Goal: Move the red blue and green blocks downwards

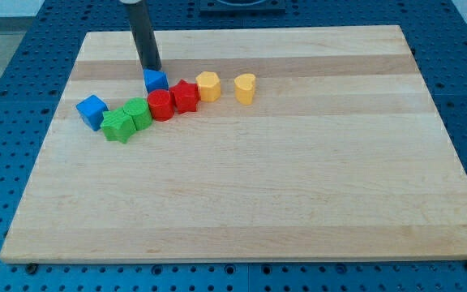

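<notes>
A row of small blocks curves across the upper left of our wooden counter (pixel 242 186). At its centre sit a red cylinder-like block (pixel 161 105) and a red star-shaped block (pixel 186 96), touching each other. Just left of them and a little lower, two green blocks press together: one (pixel 139 112) against the red cylinder, the other (pixel 119 126) at the lower-left end of the row. A blue cube (pixel 92 111) stands against the lower green block, at the view's far left, near the counter's edge. A second blue block (pixel 155 79), shape hard to make out, sits just above the red cylinder.

Our tip (pixel 151 69) rests at the top edge of that upper blue block, touching or nearly touching it, the dark rod rising toward the view's top. We carry no fingers, so there is nothing open or closed to report.

To the right of the red star, a yellow block (pixel 208 85) touches it; another yellow block (pixel 245 88) stands just beyond, apart.
</notes>
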`<state>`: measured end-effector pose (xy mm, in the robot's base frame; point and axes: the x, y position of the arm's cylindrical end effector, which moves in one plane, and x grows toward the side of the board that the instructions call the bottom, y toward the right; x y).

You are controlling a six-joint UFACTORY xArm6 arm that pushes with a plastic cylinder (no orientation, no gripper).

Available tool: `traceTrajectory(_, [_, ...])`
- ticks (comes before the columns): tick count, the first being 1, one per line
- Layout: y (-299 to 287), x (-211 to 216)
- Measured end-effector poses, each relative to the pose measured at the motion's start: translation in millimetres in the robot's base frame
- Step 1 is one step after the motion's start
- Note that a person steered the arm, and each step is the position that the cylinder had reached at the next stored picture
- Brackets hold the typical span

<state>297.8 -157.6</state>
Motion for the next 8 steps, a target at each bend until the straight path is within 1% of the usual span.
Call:
traceTrajectory(1, [0, 3])
traceTrajectory(2, [-4, 21])
traceTrajectory(4, [-16, 82])
traceTrajectory(6, [-16, 112])
traceTrajectory(7, [-16, 142])
traceTrajectory(8, [-16, 159])
